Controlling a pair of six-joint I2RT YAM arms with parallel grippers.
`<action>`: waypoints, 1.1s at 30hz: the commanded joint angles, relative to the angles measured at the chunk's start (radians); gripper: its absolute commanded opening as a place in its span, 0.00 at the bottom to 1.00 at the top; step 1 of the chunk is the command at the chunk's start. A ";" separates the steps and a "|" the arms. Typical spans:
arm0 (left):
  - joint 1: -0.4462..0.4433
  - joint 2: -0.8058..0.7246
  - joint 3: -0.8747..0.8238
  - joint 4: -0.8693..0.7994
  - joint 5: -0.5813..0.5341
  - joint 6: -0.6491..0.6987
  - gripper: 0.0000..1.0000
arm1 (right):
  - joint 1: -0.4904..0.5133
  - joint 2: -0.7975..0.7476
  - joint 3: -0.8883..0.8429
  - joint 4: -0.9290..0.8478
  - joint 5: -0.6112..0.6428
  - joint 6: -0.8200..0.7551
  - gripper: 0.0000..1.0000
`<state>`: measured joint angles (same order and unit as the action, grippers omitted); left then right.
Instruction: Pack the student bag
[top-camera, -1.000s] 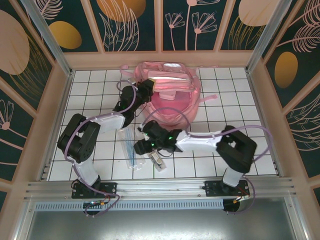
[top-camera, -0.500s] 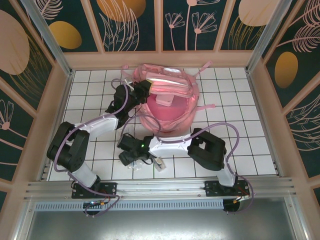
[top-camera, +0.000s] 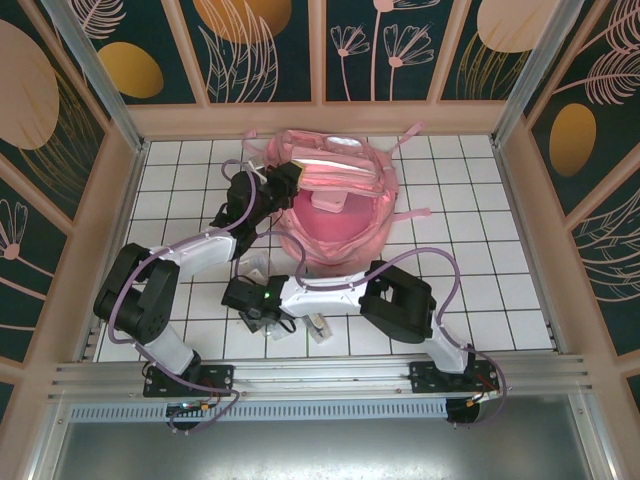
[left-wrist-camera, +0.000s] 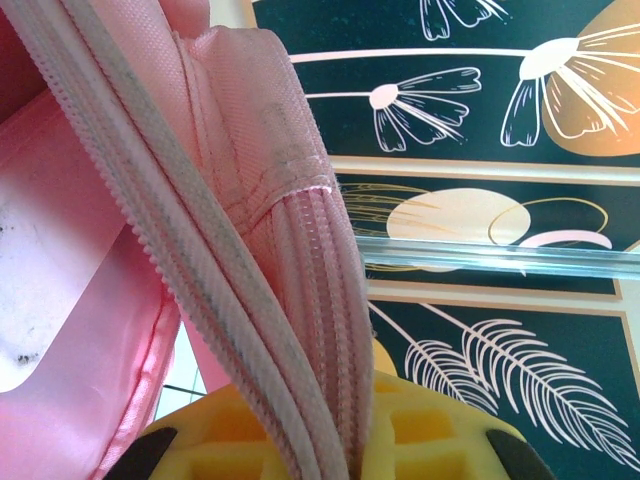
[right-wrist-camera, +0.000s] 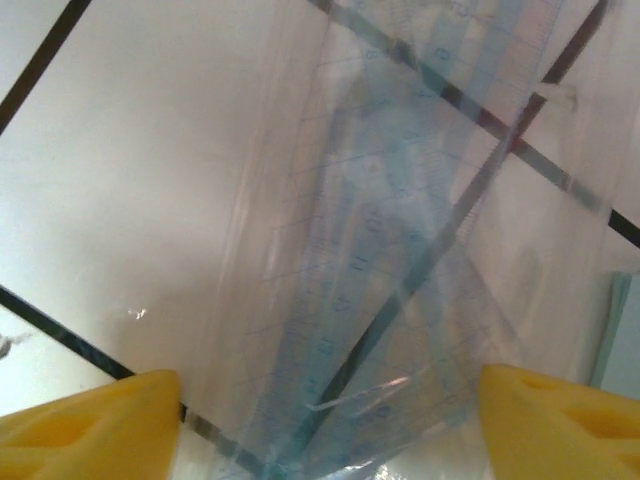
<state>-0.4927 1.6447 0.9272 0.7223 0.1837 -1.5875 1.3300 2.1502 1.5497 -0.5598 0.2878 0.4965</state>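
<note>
The student bag, a large pink backpack, lies at the back middle of the table with its mouth open. My left gripper is shut on the bag's zipper edge and holds it up; the pink zipper band runs down between the yellow fingers of the left gripper. My right gripper hangs low over a clear packet of blue rulers on the tiles. Its yellow fingertips stand wide apart on either side of the packet, open. A corner of the ruler packet shows beside the wrist.
A small flat pink item lies inside the bag's mouth. A small white and dark object lies on the tiles just right of the right gripper. Wooden walls ring the tiled table. Pink straps trail right of the bag.
The right arm turned its gripper and lowered it over the ruler packet. The left gripper pulled the bag's zipper edge slightly left, then held still.
</note>
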 joint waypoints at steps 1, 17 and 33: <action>0.003 -0.036 0.034 0.188 0.024 -0.006 0.00 | -0.023 0.070 -0.048 -0.092 0.042 0.017 0.63; 0.005 -0.025 0.039 0.189 0.008 -0.003 0.00 | -0.056 -0.090 -0.104 -0.017 -0.057 -0.009 0.11; 0.008 0.005 0.101 0.181 -0.032 0.014 0.00 | -0.157 -0.426 -0.326 0.184 -0.330 0.027 0.00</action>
<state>-0.4915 1.6566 0.9466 0.7219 0.1715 -1.5871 1.2072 1.8446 1.2976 -0.4583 0.0937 0.4866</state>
